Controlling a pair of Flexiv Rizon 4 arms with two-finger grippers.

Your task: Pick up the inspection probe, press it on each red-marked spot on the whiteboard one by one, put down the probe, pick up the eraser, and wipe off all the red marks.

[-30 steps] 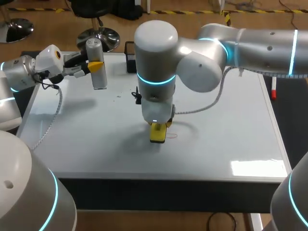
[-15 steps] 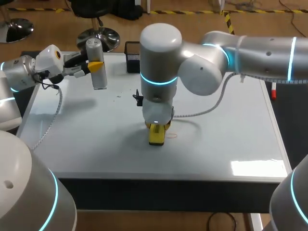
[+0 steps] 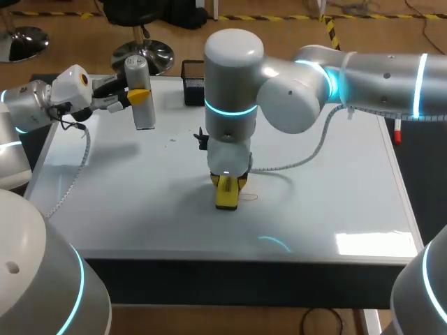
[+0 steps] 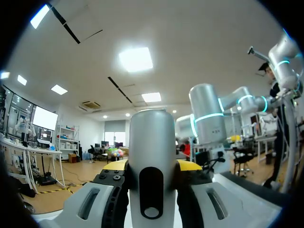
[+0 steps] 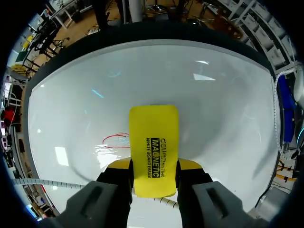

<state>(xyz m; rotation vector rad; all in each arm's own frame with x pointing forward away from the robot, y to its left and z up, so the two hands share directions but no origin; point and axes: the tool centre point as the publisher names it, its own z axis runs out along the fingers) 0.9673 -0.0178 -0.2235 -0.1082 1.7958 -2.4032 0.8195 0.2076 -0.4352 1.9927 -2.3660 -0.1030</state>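
Right fingers (image 5: 189,165) clamp the eraser (image 5: 154,142) on the whiteboard (image 3: 335,174), beside a red mark (image 5: 115,141); left fingers (image 4: 191,166) grip the probe (image 4: 152,156) aloft. A tilted eraser could smear or skip the mark

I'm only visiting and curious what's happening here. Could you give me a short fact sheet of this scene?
left gripper: shut on the probe, held upright over the far left of the whiteboard
right gripper: shut on the eraser, low at the board's middle
red mark: a loop beside the eraser, not yet wiped off
stage: wiping
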